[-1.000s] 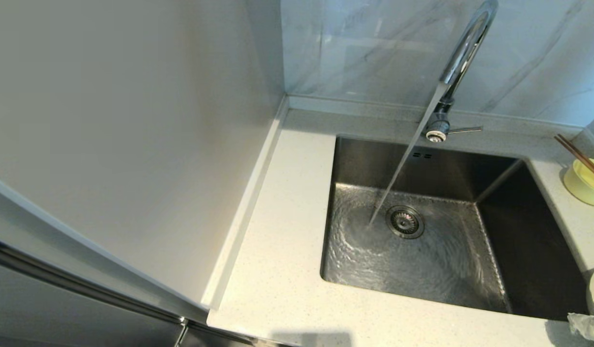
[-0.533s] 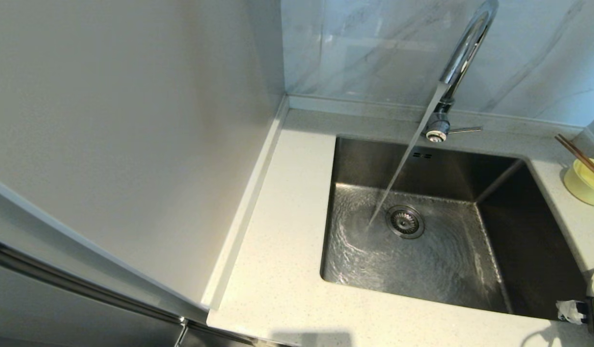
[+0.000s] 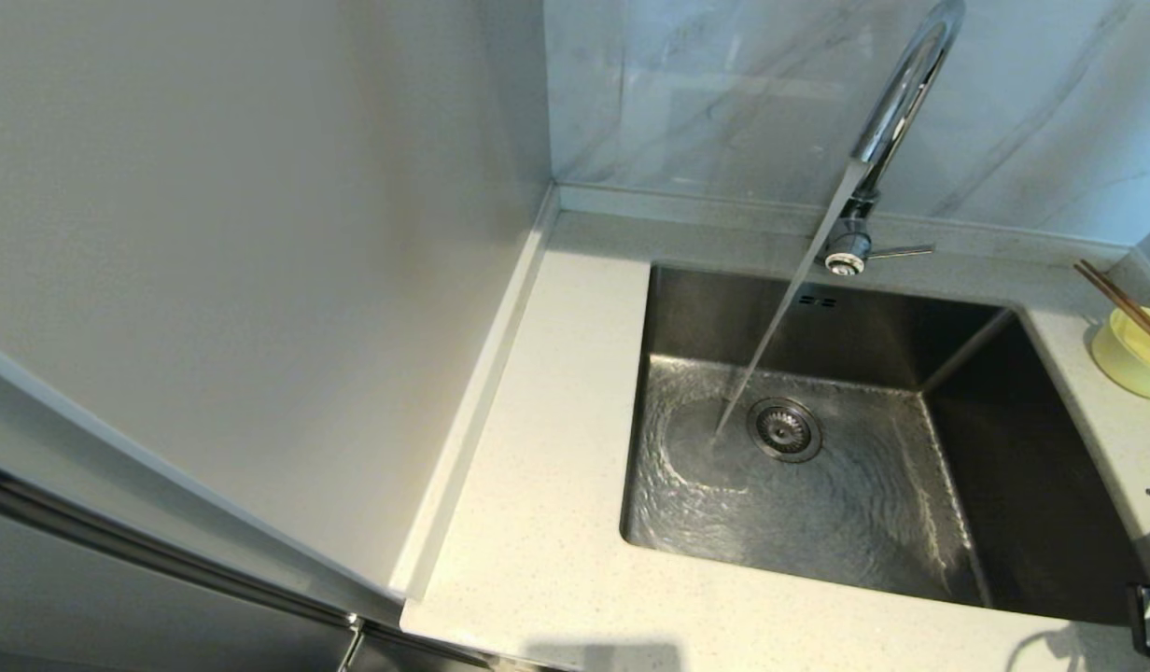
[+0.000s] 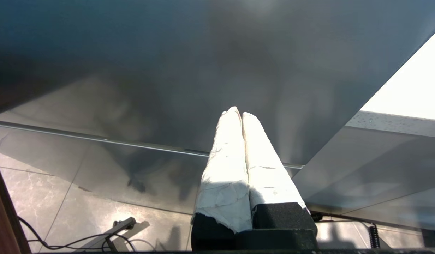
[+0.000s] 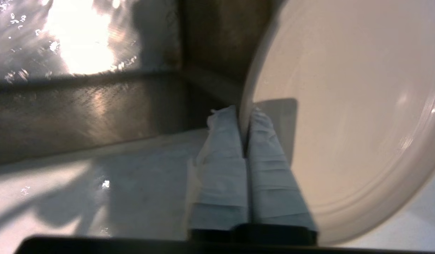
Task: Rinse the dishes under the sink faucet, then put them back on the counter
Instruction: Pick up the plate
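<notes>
1. Left gripper (image 4: 238,116), white-wrapped fingers pressed together on nothing, parked above worktop level, pointing at a grey cabinet front.
2. Off-white speckled stone worktop (image 3: 547,448) wraps a square brushed steel sink (image 3: 1023,467). Tall chrome gooseneck faucet (image 3: 897,103) at the sink's back edge is running, stream landing just left of the round drain strainer (image 3: 784,429).
3. Small pale yellow round bowl (image 3: 1135,359) sits at the worktop's right edge beside the sink, thin brown wooden chopsticks (image 3: 1121,301) resting across it.
4. Right gripper (image 5: 244,113) at the sink's front right corner: fingers closing on the rim of the large white round plate (image 5: 344,116), one finger on each face.
5. Handling call: glazed plate is stiff, breakable, probably slick once wet. A rim pinch leaves most of the weight hanging off the fingers, so expect it to swivel; take a deeper bite on the rim, move slowly, keep it off the steel walls.
</notes>
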Controlling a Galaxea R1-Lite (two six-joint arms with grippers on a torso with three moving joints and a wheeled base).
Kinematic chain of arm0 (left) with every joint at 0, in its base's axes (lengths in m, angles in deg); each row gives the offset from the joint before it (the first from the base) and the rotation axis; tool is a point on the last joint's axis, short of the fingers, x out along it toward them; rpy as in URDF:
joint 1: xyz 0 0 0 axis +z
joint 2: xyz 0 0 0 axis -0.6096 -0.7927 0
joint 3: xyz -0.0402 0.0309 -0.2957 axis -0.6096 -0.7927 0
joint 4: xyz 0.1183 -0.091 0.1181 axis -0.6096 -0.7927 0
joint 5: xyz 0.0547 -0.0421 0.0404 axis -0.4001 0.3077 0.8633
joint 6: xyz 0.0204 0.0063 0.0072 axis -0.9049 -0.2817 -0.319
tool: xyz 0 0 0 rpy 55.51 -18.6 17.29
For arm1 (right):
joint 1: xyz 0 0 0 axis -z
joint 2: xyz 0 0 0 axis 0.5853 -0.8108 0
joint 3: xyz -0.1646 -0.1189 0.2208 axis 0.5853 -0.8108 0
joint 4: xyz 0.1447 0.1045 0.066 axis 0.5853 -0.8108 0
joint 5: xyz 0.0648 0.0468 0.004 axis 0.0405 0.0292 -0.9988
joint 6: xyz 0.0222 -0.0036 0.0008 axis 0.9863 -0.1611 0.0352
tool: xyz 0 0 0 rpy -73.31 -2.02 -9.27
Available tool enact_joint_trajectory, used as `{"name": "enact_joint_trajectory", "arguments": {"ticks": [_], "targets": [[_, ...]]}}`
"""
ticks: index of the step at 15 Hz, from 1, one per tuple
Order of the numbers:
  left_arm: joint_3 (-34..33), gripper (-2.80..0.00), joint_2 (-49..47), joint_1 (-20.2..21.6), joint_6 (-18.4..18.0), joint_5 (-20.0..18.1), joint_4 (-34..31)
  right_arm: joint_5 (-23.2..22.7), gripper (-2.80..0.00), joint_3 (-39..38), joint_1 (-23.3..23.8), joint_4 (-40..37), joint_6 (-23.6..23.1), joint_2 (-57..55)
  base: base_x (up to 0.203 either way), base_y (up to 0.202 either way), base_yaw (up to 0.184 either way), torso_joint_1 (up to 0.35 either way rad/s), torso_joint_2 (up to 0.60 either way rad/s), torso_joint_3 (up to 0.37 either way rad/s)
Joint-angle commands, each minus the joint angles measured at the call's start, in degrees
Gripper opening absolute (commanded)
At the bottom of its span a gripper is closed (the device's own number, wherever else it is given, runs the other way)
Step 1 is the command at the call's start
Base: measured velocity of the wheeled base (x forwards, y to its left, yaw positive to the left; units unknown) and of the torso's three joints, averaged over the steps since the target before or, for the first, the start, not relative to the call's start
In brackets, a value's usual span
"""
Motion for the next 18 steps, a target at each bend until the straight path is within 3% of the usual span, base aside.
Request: {"name": "enact_joint_trajectory", "arguments": {"ticks": [1,7,11,18], "targets": [[0.0,-2.80,0.0,0.0,0.0,0.0,0.0,0.0,-2.80,-0.2,-0.1,-0.3,-0.1,-0.3,0.000,0.000,0.000,0.000,0.00,0.000],[0.0,-2.80,0.0,0.0,0.0,0.0,0.0,-1.9,-2.80,-2.5,-1.9,-1.4,-0.5,7.2,0.000,0.000,0.000,0.000,0.00,0.000],[0.0,-2.80,0.0,0.0,0.0,0.0,0.0,-2.9,-2.80,-3.7,-11.6,-9.3,-0.6,19.1,0.000,0.000,0.000,0.000,0.00,0.000],[0.0,-2.80,0.0,0.0,0.0,0.0,0.0,-3.9,-2.80,-3.2,-22.1,-9.9,-0.7,28.9,0.000,0.000,0.000,0.000,0.00,0.000]]}}
